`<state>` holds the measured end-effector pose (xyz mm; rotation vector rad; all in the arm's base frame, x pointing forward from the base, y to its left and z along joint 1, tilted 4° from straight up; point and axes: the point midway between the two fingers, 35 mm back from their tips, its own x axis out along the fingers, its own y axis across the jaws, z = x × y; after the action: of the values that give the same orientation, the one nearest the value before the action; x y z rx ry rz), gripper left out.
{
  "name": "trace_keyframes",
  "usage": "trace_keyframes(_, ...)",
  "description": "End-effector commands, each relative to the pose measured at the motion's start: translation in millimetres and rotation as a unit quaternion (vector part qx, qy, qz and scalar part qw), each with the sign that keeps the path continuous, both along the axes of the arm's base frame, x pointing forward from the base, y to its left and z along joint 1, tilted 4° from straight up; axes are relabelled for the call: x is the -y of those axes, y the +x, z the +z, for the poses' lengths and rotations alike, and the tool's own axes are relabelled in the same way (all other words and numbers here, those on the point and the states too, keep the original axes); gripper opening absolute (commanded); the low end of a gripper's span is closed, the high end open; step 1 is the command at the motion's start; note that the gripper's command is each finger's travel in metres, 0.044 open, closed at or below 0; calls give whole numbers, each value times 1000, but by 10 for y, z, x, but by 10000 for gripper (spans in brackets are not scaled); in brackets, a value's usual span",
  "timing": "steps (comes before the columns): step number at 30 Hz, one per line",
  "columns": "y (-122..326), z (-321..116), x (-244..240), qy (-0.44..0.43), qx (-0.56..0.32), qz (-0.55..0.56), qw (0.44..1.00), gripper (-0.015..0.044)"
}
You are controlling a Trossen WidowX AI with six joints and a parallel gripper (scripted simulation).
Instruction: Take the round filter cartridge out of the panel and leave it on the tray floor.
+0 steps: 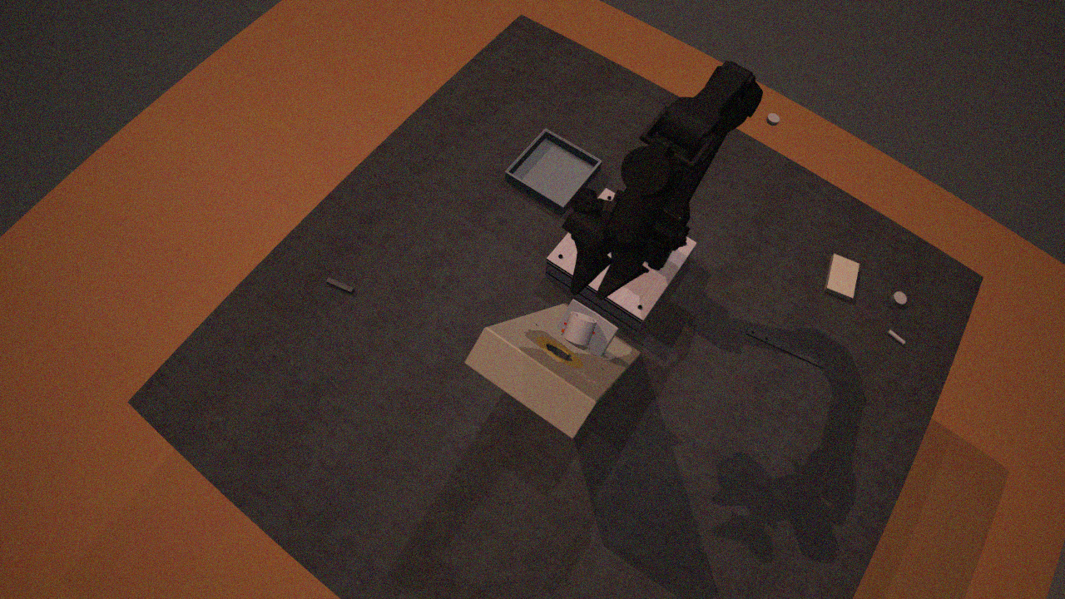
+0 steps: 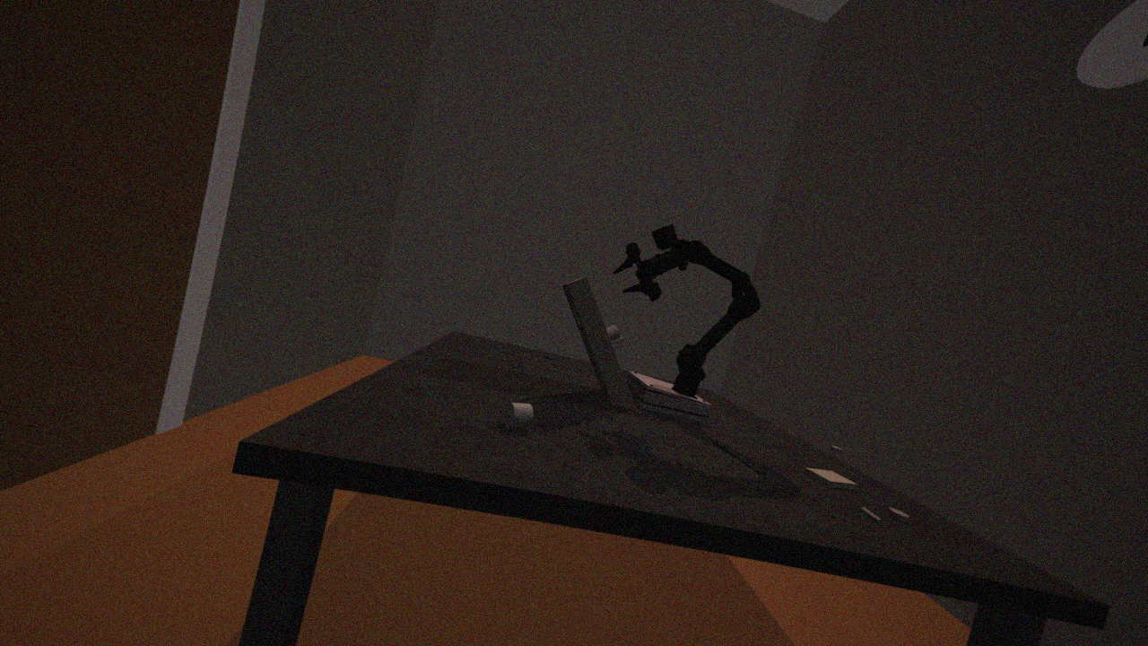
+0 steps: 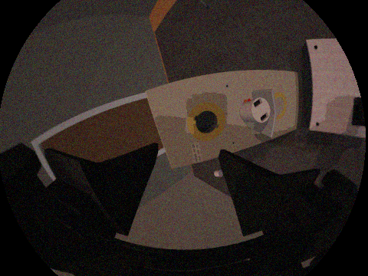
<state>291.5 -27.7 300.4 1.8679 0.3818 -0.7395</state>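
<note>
- Bench [image 1: 312,387] fills the top view's middle, carrying everything.
- Service panel [image 1: 536,368], just below centre, leans away from the arm's base.
- Tray [image 1: 552,170] sits upper centre, well apart from the panel.
- Tool [image 1: 603,279] I read as released, jaws spread, gripping nothing, hanging above the panel.
- Filter cartridge [image 1: 579,328] juts from the panel face just below the tool, its long axis pointing up toward the tool.

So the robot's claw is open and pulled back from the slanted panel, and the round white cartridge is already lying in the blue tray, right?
Not quite. The gripper is open and clear of the panel, but the cartridge is not in the tray. The top view shows it still sticking out of the panel face, and the tray holds nothing.
</note>
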Motion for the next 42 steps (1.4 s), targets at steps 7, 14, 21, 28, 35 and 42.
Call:
trace_keyframes(7, -167, -547, 18, -302, -116, 322, 889, 305)
trace_keyframes(14, -340, -904, 23, -448, -157, 545, 691, 305)
trace_keyframes(21, -438, -1069, 22, -498, -157, 646, 557, 305)
trace_keyframes(28, -439, -1070, 22, -498, -157, 646, 556, 305)
trace_keyframes(35, -417, -1104, 24, -498, -157, 646, 556, 305)
trace_keyframes(42, -358, -1202, 29, -499, -157, 646, 556, 305)
